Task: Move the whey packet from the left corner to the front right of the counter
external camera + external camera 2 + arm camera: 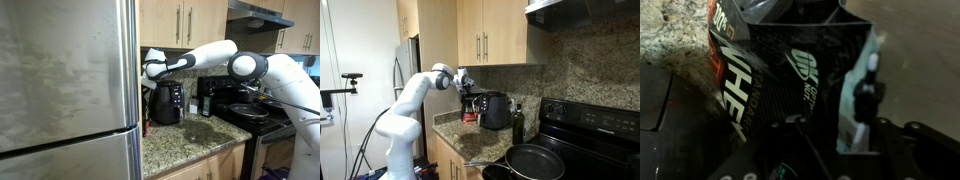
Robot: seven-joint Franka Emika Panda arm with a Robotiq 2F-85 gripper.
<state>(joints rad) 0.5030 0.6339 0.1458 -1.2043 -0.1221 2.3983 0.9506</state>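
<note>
The speckled counter [472, 142] fills the frame's lower middle. Nearest, your wrist camera shows the whey packet [750, 95] filling the view; whether the gripper [466, 82] pinches it, you cannot tell. Farther back, at centre, the black appliance [496, 110] crowds it, so a weak pinch could topple it.

Counter [470, 148] holds whey packet [470, 108], blk appliance [496, 110], bottle [518, 125].

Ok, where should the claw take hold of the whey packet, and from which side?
Probably by its top edge, coming down from above. The whey packet stands upright in the corner, with the fridge on one side and the black appliance close on the other, so its sides look hard to reach. The claw hangs just over it, and the slim top should fit between its fingers.
</note>
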